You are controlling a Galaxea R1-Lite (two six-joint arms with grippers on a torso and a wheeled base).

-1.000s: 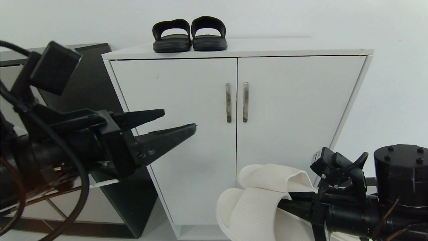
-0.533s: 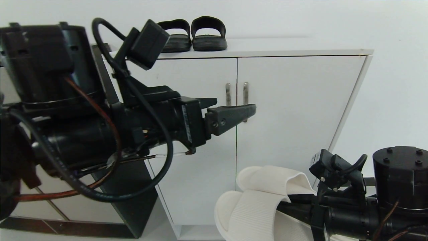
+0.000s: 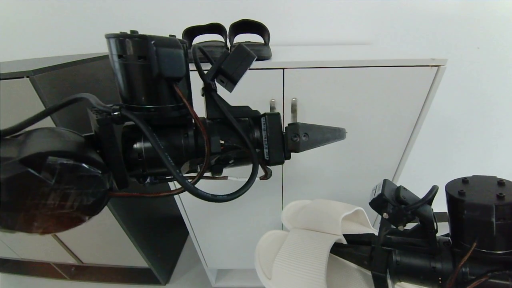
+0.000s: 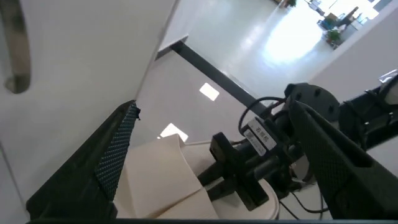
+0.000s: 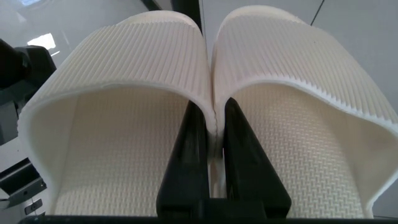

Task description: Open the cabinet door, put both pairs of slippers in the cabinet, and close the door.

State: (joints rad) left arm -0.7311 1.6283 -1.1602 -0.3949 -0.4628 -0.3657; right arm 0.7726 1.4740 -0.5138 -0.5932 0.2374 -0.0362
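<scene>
Standing shut, the doors [image 3: 352, 120] of the white cabinet [image 3: 280, 58] face the head view, their two metal handles [image 3: 294, 109] side by side at the middle seam. The black slippers [image 3: 228, 40] sit as a pair on the cabinet top, towards its left end. The left claw [image 3: 320, 137] is level in front of the doors, hiding the lower part of the handles and pointing right. Low at the right, the white slippers [image 3: 316, 236] are held up at the end of the right arm [image 3: 416, 256], in front of the cabinet's foot.

The left wrist view shows its fingers [image 4: 93, 168] spread well apart, one handle [image 4: 15, 50] near them and the white slippers below.

The right wrist view shows the right claw [image 5: 214, 143] clamped on the white slippers, pinching the two adjoining strap edges together.
</scene>
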